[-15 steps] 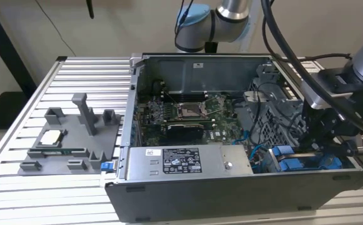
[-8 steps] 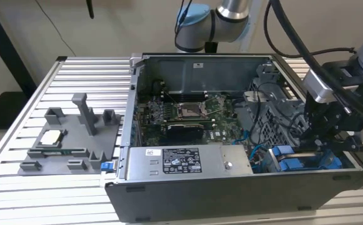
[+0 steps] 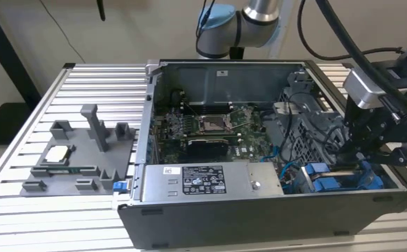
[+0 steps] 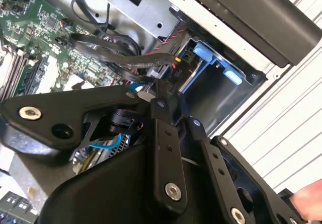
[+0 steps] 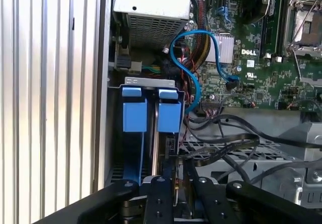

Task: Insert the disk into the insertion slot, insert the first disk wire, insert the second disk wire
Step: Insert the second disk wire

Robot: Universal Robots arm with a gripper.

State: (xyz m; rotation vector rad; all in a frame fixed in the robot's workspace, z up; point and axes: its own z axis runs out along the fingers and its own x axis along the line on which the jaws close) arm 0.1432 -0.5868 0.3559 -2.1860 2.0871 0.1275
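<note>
The gripper (image 5: pixel 177 191) sat down in the slot (image 5: pixel 132 148) beside the blue clips (image 5: pixel 168 110), fingers nearly together, perhaps pinching a wire; its tips were hidden.

We see a ribbed, matt aluminium counter (image 3: pixel 21 199), a dark-grey painted metal computer case (image 3: pixel 259 215), glossy bright blue plastic drive clips (image 5: pixel 135 108), and the matt black metal claw (image 5: pixel 176 194).

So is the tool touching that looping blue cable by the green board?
Apart. In the first wrist view the blue cable curls beside the green board, while the tool sits well away from it, beyond the blue clips.
</note>
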